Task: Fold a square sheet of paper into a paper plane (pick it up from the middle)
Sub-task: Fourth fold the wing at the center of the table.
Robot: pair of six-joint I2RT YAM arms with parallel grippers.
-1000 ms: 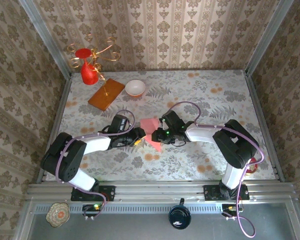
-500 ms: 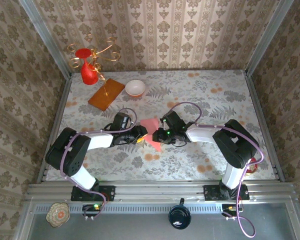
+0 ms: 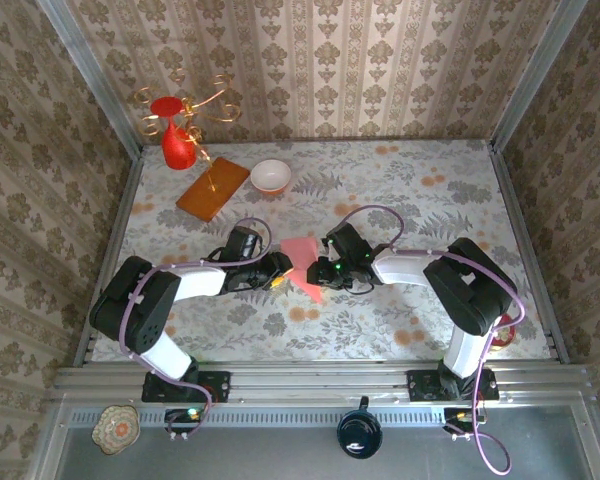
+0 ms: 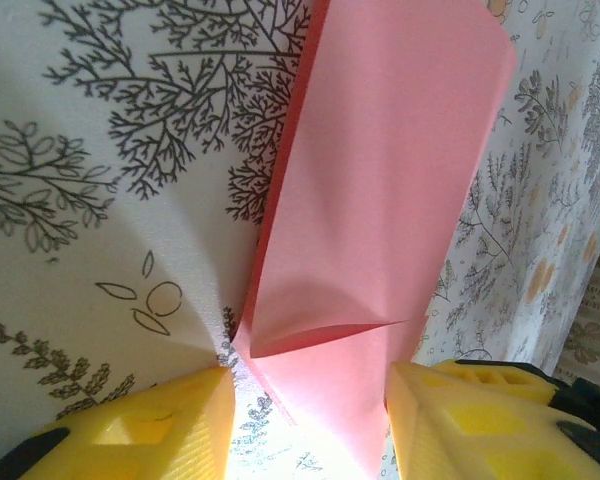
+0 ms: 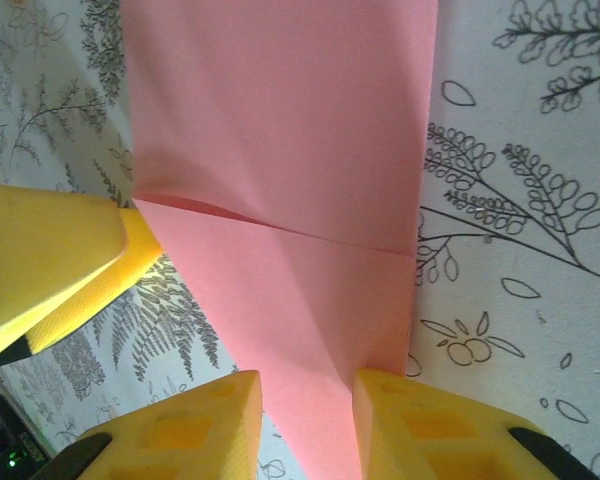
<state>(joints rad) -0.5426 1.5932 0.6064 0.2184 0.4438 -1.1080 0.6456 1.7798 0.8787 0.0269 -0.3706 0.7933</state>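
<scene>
Slippage is threatening a crooked crease: half-narrowed left gripper (image 4: 310,400) and right gripper (image 5: 308,400) are straddling the square sheet of paper (image 4: 390,170), grip unclear.

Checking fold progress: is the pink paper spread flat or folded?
Folded, partly: the pink paper shows a flap lapped over another layer, with sharp crease lines in both wrist views.

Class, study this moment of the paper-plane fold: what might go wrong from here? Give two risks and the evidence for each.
1. The folded flap on the paper bulges instead of lying flat, so pressing now may set a crooked crease.
2. The left gripper and right gripper work the same narrow end, fingers close together; they might collide or tear it.
</scene>
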